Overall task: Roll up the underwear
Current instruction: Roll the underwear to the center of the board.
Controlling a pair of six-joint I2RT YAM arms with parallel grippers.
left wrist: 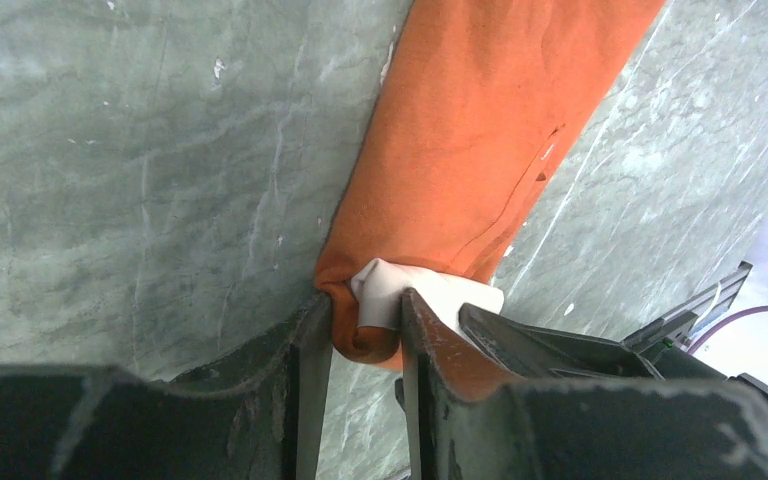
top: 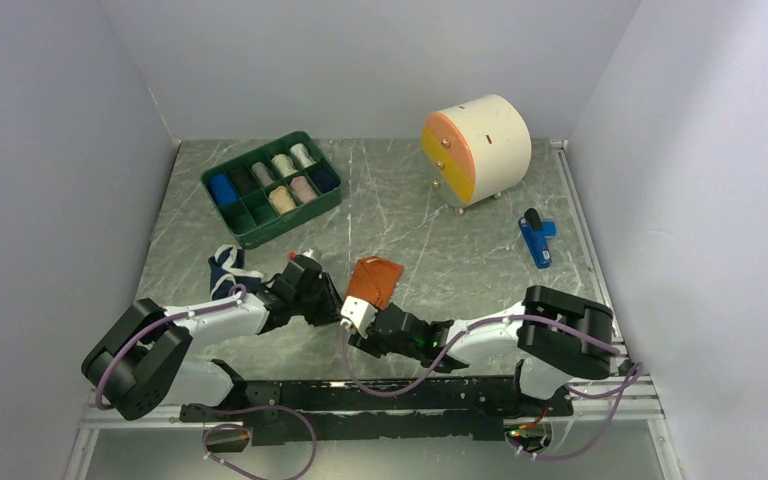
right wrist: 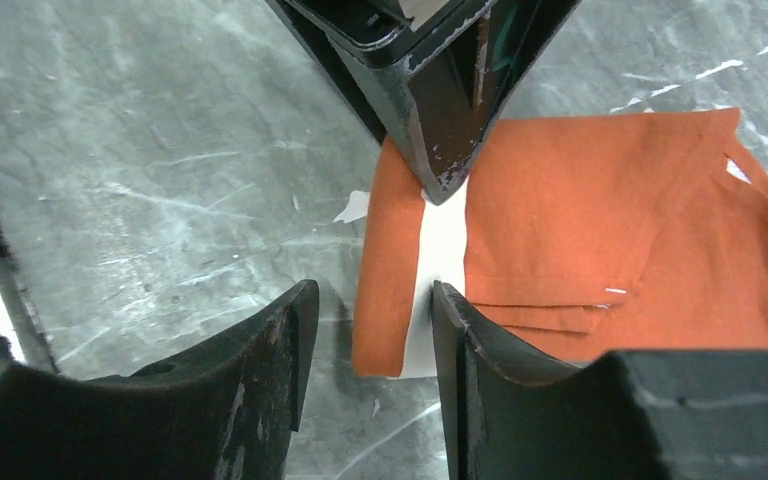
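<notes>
My left gripper (left wrist: 363,340) was clamped on the rolled near end of the orange underwear (left wrist: 470,150), which lay flat on the grey table (top: 440,250). My right gripper (right wrist: 368,330) had its jaws apart, straddling that same edge. The navy underwear (top: 227,268) lay crumpled beside my left arm (top: 210,315).

From my left wrist cam I've got the left gripper (left wrist: 365,322) pinching the bunched near end of the orange underwear (left wrist: 480,130), white bit poking out, rest stretched away across the grey marbled table (left wrist: 140,150).
</notes>
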